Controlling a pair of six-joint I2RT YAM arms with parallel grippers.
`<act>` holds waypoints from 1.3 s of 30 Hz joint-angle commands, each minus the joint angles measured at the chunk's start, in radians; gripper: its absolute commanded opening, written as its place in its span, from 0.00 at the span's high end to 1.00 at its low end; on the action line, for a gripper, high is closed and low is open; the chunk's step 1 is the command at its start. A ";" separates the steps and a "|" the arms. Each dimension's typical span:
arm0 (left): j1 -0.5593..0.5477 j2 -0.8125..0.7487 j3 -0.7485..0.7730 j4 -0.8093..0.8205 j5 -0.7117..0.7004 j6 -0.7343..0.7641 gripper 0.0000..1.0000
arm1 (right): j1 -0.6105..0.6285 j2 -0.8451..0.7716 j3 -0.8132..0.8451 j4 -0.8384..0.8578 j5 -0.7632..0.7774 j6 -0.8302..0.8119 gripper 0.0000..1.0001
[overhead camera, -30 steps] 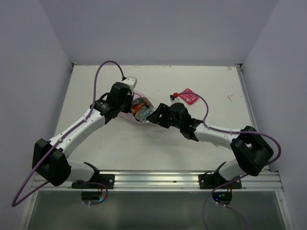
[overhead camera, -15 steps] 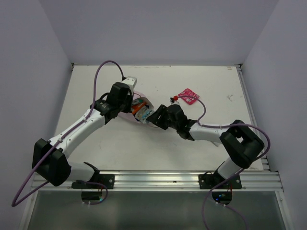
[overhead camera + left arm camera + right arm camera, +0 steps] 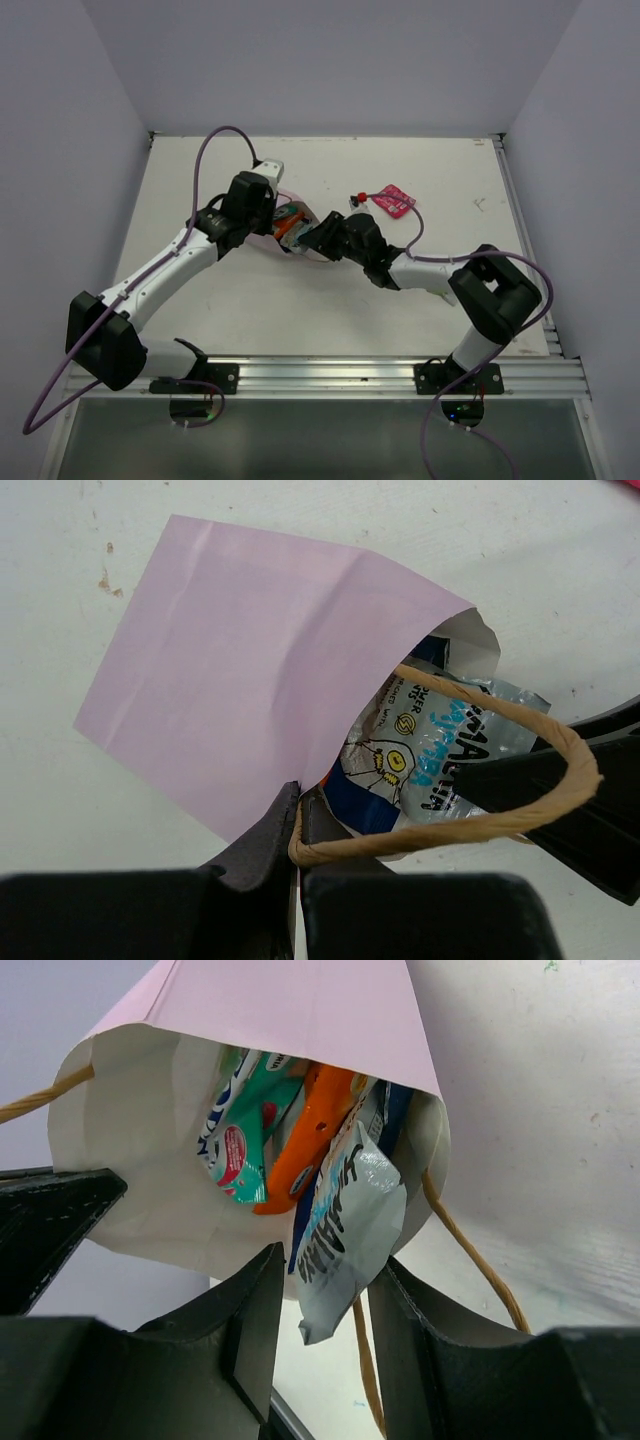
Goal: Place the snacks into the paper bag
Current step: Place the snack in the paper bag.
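The pale pink paper bag (image 3: 291,200) lies on its side, mouth toward the right arm. My left gripper (image 3: 298,810) is shut on the bag's (image 3: 250,670) rim where the tan string handle (image 3: 500,820) joins. My right gripper (image 3: 325,1290) is open at the bag's mouth (image 3: 300,1010), jaws either side of the silver-grey packet (image 3: 350,1220), which sticks halfway out. The teal-green packet (image 3: 240,1130), orange packet (image 3: 310,1140) and an edge of the dark blue packet (image 3: 300,1230) sit inside. The pink-red packet (image 3: 393,200) lies on the table behind the right arm. The yellow-green packet is hidden.
The right arm's purple cable (image 3: 415,225) runs past the pink-red packet. A small red-and-black plug joins that cable to the right wrist camera. The left gripper's black finger (image 3: 50,1220) shows at the left of the bag's mouth. A raised rail edges the white table (image 3: 450,170).
My right gripper has moved left, up to the bag's mouth, and its elbow has swung in. The left gripper and the bag have stayed put.
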 commanded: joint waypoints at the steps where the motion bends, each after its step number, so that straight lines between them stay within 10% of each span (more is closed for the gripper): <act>1: -0.013 -0.041 0.014 0.051 -0.015 0.014 1.00 | -0.001 0.030 0.048 0.060 -0.003 0.000 0.58; 14: -0.015 -0.036 -0.001 0.054 -0.061 0.041 1.00 | -0.001 -0.002 0.026 0.103 -0.041 0.028 1.00; 39: -0.050 -0.032 0.068 0.014 -0.204 0.070 1.00 | 0.023 0.162 0.116 0.601 -0.052 0.172 1.00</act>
